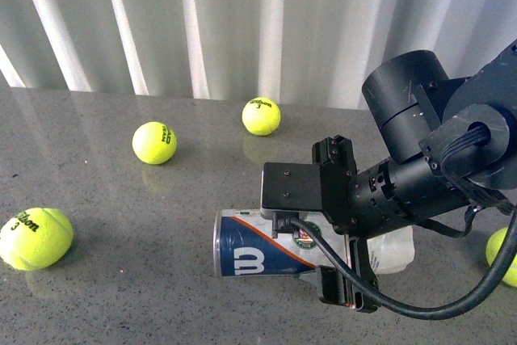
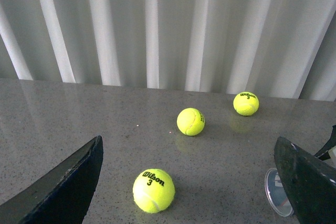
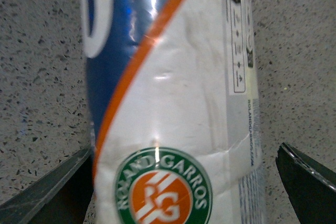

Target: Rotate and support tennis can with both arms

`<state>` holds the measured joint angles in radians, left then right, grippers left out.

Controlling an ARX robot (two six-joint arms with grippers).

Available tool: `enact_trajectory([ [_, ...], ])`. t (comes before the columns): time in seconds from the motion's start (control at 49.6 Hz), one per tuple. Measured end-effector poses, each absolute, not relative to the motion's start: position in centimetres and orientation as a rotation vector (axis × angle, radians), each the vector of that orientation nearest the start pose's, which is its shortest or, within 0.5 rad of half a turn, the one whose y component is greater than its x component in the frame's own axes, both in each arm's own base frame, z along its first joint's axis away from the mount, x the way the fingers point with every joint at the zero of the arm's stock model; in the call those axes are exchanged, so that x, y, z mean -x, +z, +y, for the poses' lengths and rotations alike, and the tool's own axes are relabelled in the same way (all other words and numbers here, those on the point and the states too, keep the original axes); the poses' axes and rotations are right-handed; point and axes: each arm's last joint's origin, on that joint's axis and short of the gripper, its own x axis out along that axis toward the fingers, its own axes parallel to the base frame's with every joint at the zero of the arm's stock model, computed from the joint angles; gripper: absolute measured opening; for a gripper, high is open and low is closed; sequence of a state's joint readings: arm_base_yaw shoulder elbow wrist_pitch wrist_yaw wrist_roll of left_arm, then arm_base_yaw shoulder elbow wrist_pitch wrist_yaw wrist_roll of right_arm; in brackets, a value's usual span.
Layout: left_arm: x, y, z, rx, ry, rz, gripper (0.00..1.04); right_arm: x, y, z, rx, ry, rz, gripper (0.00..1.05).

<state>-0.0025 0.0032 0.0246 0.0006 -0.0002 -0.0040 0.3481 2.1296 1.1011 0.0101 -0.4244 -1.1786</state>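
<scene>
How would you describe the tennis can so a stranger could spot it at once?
On the grey table, look under the right gripper. The tennis can lies there on its side. Unlike the yellow balls around it, it is a long tube with a navy and white label and an orange stripe.

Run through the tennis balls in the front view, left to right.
nearest ball at the left edge → second ball further back → farthest ball → cut-off ball at the right edge
</scene>
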Motion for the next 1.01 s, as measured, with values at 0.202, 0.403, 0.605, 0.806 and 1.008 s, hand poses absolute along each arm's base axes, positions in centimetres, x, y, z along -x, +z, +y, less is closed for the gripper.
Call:
enact_trajectory([
  [0.202, -9.6, 17.2, 0.0, 0.004, -0.002, -0.022, 0.98, -35.3, 8.8, 14.2, 0.936, 1.214, 0.471, 0.98],
  [0.403, -9.6, 17.2, 0.0, 0.004, -0.002, -0.022, 0.98, -34.6, 11.8, 14.1, 0.783, 1.185, 0.457, 0.98],
  [0.605, -9.6, 17.2, 0.0, 0.004, -0.002, -0.022, 0.98, -34.7, 17.1, 12.9, 0.482, 0.945, 0.419, 0.98],
  [0.806, -9.6, 17.2, 0.0, 0.004, -0.002, -0.022, 0.98, -33.7, 19.9, 7.8, 0.070, 0.326, 0.487, 0.98],
  [1.008, -9.6, 17.2, 0.0, 0.004, -0.003, -0.022, 0.98, -33.4, 19.5, 6.8, -0.117, 0.202, 0.520, 0.97],
])
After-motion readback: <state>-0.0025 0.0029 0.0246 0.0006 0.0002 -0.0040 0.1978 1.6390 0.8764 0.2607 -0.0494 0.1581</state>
